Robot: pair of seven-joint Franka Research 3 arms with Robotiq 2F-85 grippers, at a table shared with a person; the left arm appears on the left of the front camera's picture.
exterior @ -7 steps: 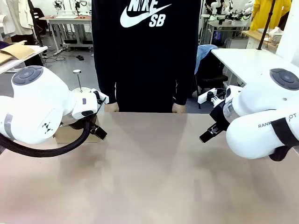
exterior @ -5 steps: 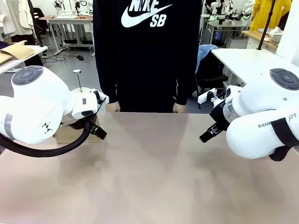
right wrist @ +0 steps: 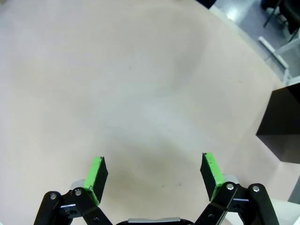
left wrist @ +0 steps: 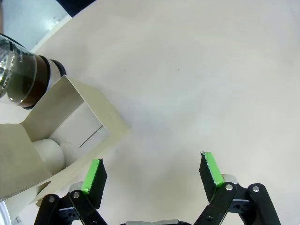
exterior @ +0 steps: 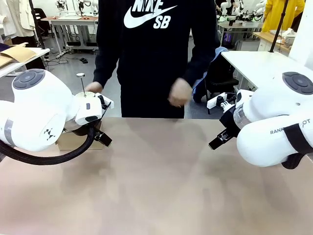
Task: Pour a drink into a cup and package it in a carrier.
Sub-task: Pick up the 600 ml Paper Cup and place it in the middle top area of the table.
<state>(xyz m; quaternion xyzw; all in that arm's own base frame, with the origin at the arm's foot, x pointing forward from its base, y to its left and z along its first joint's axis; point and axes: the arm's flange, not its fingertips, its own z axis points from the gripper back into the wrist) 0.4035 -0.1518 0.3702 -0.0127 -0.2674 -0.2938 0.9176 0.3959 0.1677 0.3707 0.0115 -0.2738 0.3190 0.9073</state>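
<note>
The drink [left wrist: 23, 82] is dark brown liquid in a glass press pot at the top left of the left wrist view. In the front view the pot's plunger knob [exterior: 80, 76] sticks up behind my left arm. The brown cardboard carrier [left wrist: 77, 119] stands beside the pot, and a white rounded cup-like shape [left wrist: 48, 153] shows inside it, partly hidden. My left gripper [left wrist: 152, 171] is open over bare table, its left pad close to the carrier's edge. My right gripper [right wrist: 153, 173] is open above bare table on the right side [exterior: 220, 138]. Neither holds anything.
A person in a black sweatshirt stands at the far edge. One hand [exterior: 93, 87] is by the plunger knob and the other hand [exterior: 180, 93] is raised and blurred. A small black box [right wrist: 282, 129] stands at the right in the right wrist view. The table [exterior: 161, 181] shows bare tan surface in the middle.
The person's hands have lifted off the table's far edge. One went toward the plunger knob and the other rose mid-air. Both arms stay still.
</note>
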